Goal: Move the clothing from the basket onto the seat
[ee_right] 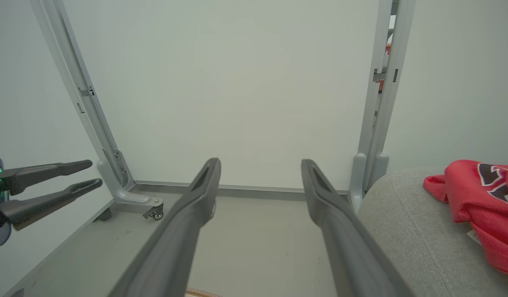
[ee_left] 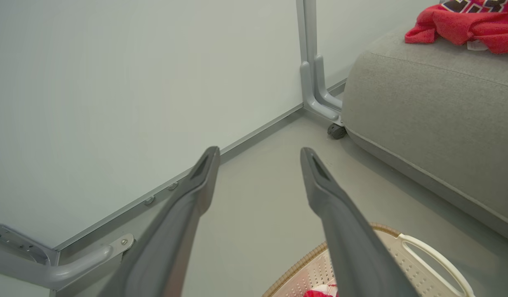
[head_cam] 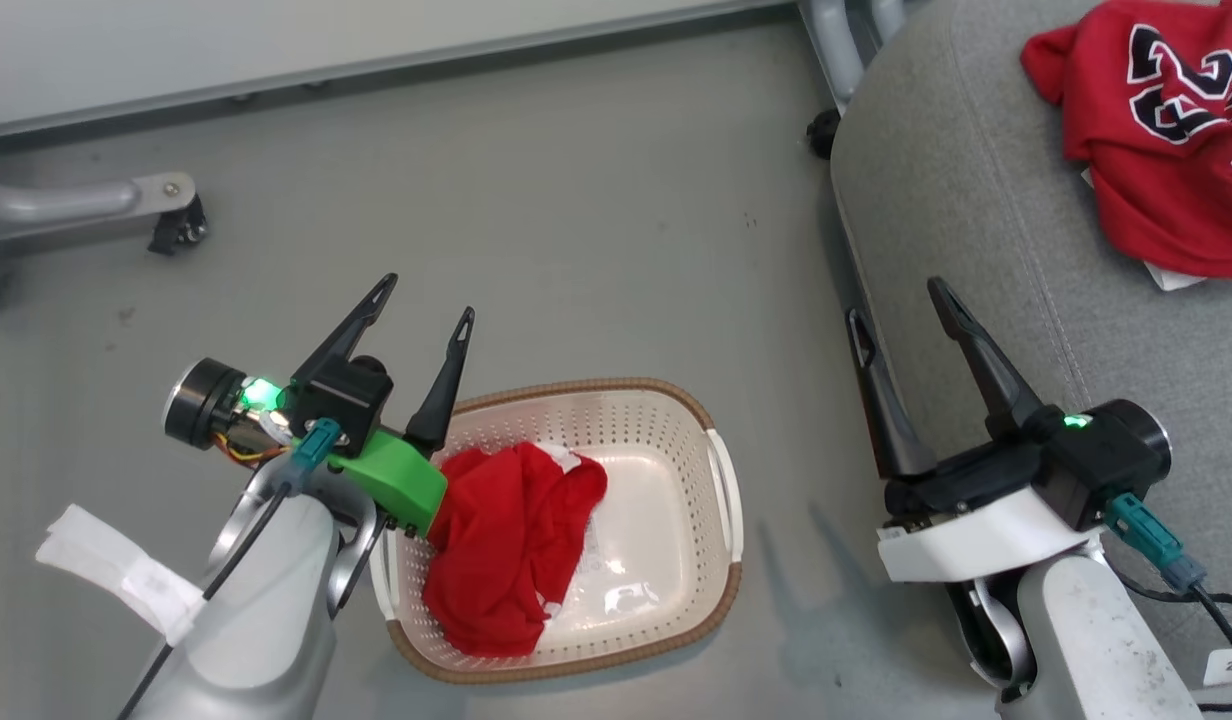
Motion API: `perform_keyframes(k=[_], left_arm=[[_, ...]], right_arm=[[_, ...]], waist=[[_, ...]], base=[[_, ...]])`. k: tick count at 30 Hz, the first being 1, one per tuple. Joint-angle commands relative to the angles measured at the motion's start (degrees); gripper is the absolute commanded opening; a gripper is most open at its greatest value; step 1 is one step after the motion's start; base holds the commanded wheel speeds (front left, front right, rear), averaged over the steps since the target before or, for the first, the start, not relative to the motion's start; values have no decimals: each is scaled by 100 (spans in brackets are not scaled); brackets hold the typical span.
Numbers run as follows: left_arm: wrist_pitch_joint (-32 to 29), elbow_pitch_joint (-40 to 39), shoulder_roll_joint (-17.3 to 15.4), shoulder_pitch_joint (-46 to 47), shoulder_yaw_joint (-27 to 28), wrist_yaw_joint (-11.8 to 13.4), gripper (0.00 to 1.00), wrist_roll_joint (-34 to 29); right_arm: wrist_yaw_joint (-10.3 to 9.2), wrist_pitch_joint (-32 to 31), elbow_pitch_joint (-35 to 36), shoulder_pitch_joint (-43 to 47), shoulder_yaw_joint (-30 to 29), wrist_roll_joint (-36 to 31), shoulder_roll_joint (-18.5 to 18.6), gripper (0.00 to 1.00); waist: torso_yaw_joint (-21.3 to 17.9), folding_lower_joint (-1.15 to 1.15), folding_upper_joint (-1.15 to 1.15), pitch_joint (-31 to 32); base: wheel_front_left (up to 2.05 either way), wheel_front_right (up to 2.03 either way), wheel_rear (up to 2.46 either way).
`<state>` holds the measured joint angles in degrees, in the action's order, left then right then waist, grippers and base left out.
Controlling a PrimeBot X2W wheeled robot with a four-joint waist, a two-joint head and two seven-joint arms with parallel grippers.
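Jersey (head_cam: 1166,150) lies on seat (head_cam: 976,250); second red garment (head_cam: 506,550) sits in basket (head_cam: 596,384). Left gripper (head_cam: 426,298) and right gripper (head_cam: 897,300) gape empty. Next, left likely drops and pinches it.

A: Floor (head_cam: 576,200): grey, smooth, a few dark specks. Pale wall panel (ee_left: 114,82) behind it, grey strip (ee_left: 258,133) along the base.
B: Noted. Grey metal frame leg (head_cam: 66,205) at far left, black castor (head_cam: 181,232) at its end. Upright post (ee_left: 309,62) further along, small dark wheel (ee_left: 336,131) at its foot.
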<state>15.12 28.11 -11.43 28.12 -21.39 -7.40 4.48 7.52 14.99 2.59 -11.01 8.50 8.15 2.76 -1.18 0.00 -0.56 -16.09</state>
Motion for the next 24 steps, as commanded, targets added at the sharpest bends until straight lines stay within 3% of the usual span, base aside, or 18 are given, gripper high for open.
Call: perform_keyframes(k=[1, 12, 24], left_arm=[[2, 137, -91, 206, -122, -10, 100, 118], [2, 1694, -407, 1261, -1490, -6, 100, 410], [-86, 3346, -351, 2191, -2601, -6, 100, 683]], right_arm=[[-6, 17, 50, -137, 31, 27, 11, 100], [-7, 17, 378, -843, 220, -4, 11, 100], [-6, 17, 764, -1288, 318, 46, 9, 100]], waist=[[-392, 0, 56, -630], [-777, 0, 56, -1761], [-1069, 0, 56, -2802]], base=[[0, 0, 0], [0, 0, 0], [0, 0, 0]])
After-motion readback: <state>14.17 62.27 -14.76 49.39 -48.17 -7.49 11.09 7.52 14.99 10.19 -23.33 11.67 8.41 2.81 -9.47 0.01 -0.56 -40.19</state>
